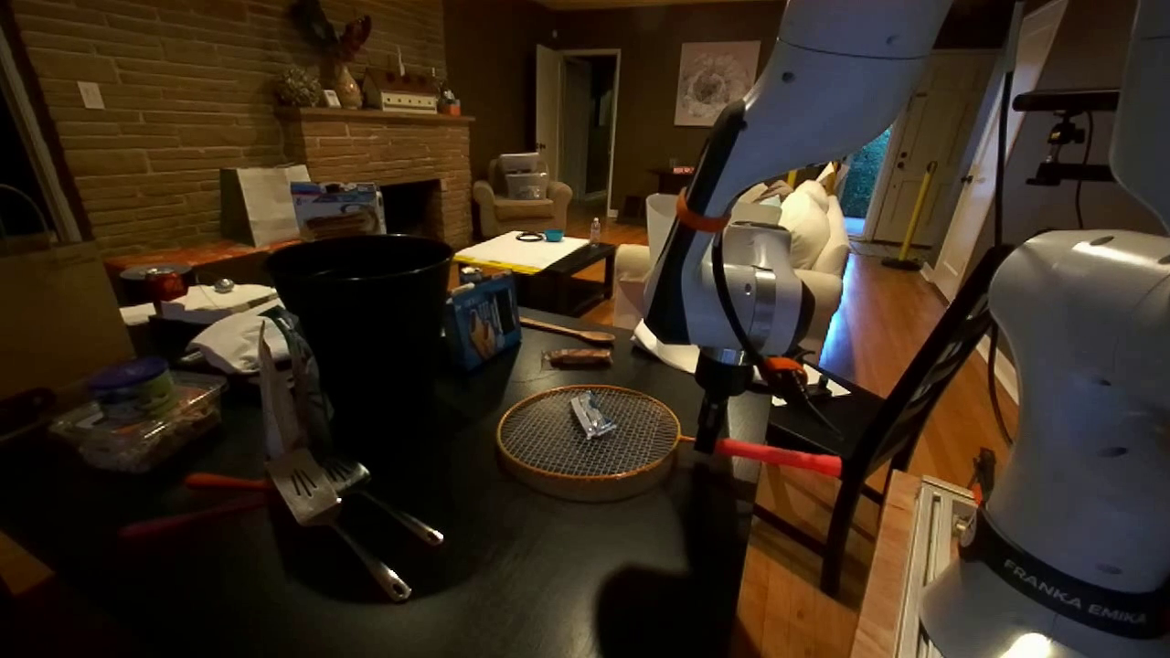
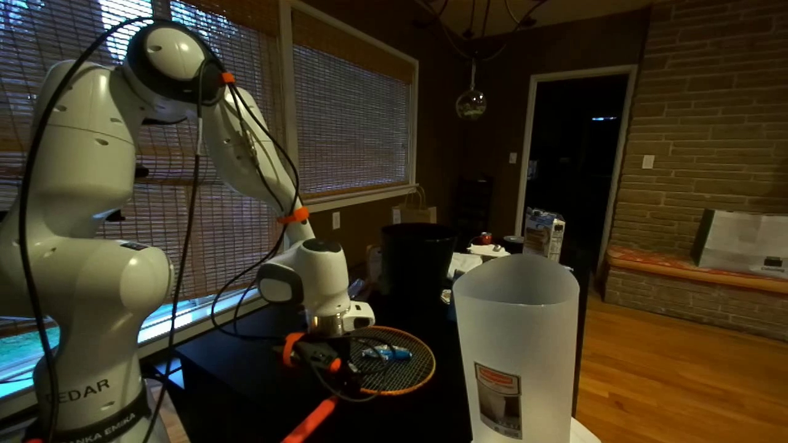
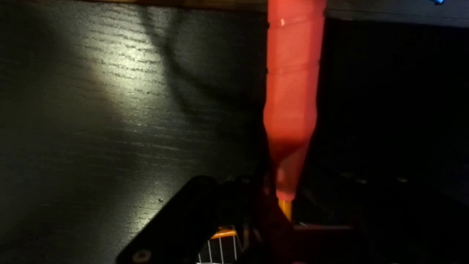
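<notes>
Wrist view shows the gripper (image 3: 283, 222) narrowed onto the racket (image 3: 292, 88) at its shaft (image 3: 285, 208), likely the grasping step, and the next move calls for keeping the packet (image 1: 593, 416) balanced on top.

Here's your bench (image 1: 512, 567), dark, its grain shining in the wrist view, and it's busy! A black bin (image 1: 366, 320) stands tall, a blue box (image 1: 484, 322) just beside it; there's your spoon (image 1: 569, 330) and a brown packet (image 1: 578, 356) lying near each other. Metal spatulas (image 1: 303, 489) sprawl near the bin, a clear tub (image 1: 137, 441) not far off. And your racket (image 1: 635, 439): handle (image 1: 781, 455) past the edge, though whether the rest touches the bench, you can't tell!
</notes>
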### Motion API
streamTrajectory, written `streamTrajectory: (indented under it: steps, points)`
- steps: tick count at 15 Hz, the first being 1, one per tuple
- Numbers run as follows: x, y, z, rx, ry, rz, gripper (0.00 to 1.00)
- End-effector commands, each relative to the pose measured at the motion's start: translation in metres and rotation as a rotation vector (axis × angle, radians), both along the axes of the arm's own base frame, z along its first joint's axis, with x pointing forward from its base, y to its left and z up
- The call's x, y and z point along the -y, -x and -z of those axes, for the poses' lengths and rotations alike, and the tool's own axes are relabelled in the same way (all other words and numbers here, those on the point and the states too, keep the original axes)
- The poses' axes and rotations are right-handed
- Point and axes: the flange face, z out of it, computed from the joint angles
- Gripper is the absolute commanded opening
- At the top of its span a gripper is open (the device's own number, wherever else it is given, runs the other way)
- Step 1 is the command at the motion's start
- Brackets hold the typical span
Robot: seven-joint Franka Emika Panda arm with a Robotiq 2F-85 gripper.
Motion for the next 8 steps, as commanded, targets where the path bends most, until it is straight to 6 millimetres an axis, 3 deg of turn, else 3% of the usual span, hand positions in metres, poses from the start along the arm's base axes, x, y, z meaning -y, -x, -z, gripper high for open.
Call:
streamTrajectory:
  steps: [1, 4, 6, 8]
  points:
    - [-0.0015, -0.0003, 0.0011, -0.021, 0.012, -0.004, 0.08]
    - [-0.0025, 0.0016, 0.0037, -0.033, 0.024, -0.013, 0.05]
    - [-0.0037, 0.0027, 0.0055, -0.043, 0.027, -0.016, 0.13]
    - [-0.0047, 0.0034, 0.0068, -0.051, 0.026, -0.020, 0.08]
